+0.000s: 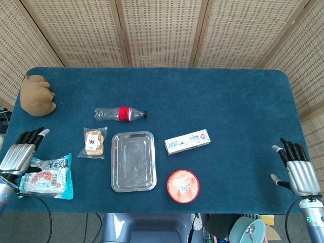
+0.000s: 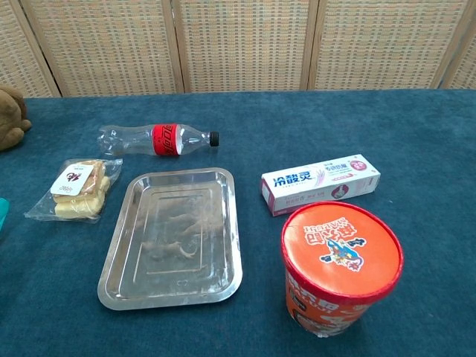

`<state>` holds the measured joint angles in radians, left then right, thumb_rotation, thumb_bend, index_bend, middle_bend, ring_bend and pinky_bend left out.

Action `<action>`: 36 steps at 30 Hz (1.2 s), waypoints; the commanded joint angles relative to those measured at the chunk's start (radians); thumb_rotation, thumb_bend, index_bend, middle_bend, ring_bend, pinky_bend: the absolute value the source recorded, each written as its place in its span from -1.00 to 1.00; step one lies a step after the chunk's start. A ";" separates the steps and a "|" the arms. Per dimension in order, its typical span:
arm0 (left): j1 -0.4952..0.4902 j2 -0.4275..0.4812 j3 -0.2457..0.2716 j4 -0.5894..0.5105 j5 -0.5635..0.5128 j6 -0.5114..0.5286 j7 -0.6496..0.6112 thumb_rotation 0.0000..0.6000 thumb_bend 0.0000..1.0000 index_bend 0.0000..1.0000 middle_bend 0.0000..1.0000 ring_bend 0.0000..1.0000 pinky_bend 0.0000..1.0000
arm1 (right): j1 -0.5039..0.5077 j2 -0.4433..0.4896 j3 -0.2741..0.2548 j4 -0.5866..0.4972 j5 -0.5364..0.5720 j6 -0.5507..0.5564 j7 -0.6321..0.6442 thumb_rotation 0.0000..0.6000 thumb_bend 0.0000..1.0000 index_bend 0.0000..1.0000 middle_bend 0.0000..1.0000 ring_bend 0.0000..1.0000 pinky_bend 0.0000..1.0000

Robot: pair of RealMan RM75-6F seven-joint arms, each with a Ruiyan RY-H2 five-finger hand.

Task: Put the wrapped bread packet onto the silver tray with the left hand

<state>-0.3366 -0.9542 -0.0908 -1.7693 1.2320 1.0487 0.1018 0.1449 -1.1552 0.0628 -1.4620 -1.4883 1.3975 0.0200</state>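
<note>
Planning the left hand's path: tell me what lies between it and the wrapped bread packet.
Head view: only bare blue tablecloth between the left hand and the wrapped bread packet. The teal snack packet lies just below that line.

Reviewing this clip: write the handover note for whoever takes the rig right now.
Left hand: open, holding nothing, at the table's left edge just above the teal snack pack.
Right hand: open, idle at the right edge.
Wrapped bread packet: flat on the cloth, just left of the silver tray, untouched.
Tray holds nothing.
Done: nothing yet.
Left: reach, grasp the packet, set it on the tray.
</note>
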 commanded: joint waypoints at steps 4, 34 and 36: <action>-0.082 -0.036 -0.033 0.050 -0.083 -0.114 -0.019 1.00 -0.31 -1.00 -1.00 -1.00 -1.00 | 0.003 -0.007 -0.004 0.028 -0.002 -0.011 0.027 1.00 -0.56 -0.72 -1.00 -1.00 -1.00; -0.288 -0.325 -0.036 0.335 -0.224 -0.375 -0.044 1.00 -0.61 -1.00 -1.00 -1.00 -1.00 | -0.021 -0.021 -0.021 0.137 -0.041 0.038 0.154 1.00 -0.56 -0.72 -1.00 -1.00 -1.00; -0.295 -0.339 -0.034 0.360 -0.227 -0.391 -0.053 1.00 -0.61 -1.00 -1.00 -1.00 -1.00 | -0.024 -0.021 -0.023 0.139 -0.044 0.042 0.154 1.00 -0.56 -0.72 -1.00 -1.00 -1.00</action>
<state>-0.6228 -1.2788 -0.1275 -1.4293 1.0072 0.6735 0.0605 0.1219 -1.1765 0.0404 -1.3233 -1.5310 1.4381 0.1740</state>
